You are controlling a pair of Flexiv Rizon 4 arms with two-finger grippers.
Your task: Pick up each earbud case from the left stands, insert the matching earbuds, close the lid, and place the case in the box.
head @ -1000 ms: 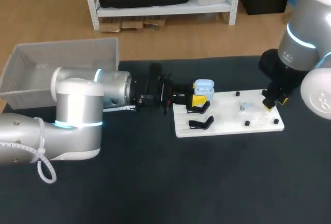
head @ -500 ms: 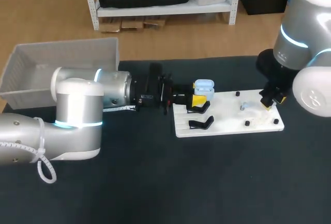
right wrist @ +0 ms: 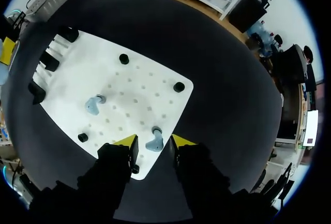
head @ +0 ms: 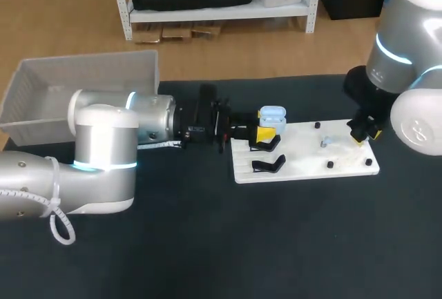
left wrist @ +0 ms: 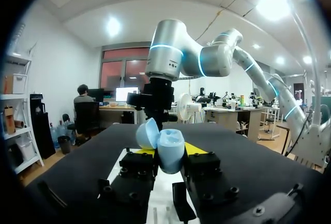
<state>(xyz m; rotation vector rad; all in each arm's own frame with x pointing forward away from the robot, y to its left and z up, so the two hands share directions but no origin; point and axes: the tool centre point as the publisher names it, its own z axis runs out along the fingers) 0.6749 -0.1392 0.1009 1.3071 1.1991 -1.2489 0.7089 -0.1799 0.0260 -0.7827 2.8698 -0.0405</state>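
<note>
Clamping the open case in your left gripper, you are straddling the earbud at 3 o'clock on the board with your right gripper, jaws apart and likely closing next.

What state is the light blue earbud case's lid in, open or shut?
Open. In the left wrist view the earbud case shows its lid swung back from the body.

No text, number or sign is showing legibly — not on the earbud case, not on the table.
</note>
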